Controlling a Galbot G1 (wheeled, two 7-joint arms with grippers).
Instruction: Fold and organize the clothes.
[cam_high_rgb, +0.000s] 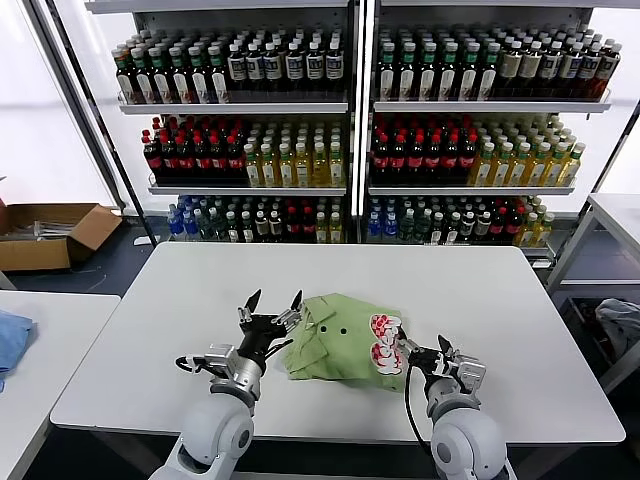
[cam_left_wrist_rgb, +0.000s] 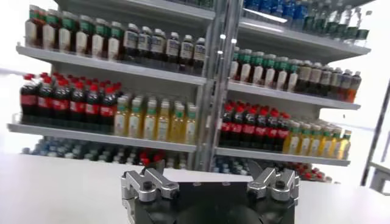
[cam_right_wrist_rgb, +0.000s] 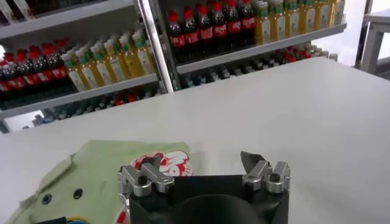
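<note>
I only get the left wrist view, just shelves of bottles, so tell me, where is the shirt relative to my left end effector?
Observer: The green shirt lies folded on the white table, just to the right of the left end effector.
Operator: Is that end effector holding any fabric?
Observer: No, it is open and points upward, with nothing between its fingers.
Operator: And the right one?
Observer: The right end effector is open too, at the shirt's right edge beside the red-and-white patch.
</note>
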